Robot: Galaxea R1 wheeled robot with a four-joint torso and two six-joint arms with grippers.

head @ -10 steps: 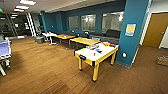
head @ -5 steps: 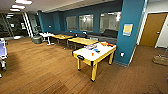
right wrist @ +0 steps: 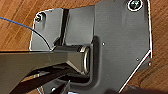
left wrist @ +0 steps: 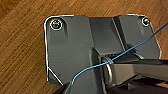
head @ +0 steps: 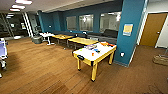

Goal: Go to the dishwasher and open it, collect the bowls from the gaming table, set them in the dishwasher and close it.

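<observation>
The gaming table [head: 83,53], with a white top and yellow legs, stands on the wooden floor a few metres ahead, slightly right of centre in the head view. On its top lie a colourful board game [head: 91,46] and some small coloured things, among them a blue one [head: 96,51] and an orange cup [head: 92,54]. They are too blurred for me to pick out the bowls one by one. The dishwasher is out of view. Both wrist views look down on the robot's own dark plate over the wooden floor.
A teal pillar [head: 130,32] rises just behind the table's right end, with a wooden door [head: 152,30] beyond it. Yellow-topped tables [head: 83,40] and a dark bench line the back wall. Open wooden floor [head: 42,67] lies to the left and in front.
The whole head picture has shifted slightly, so the camera has moved a little. The table and the things on it lie where they were.
</observation>
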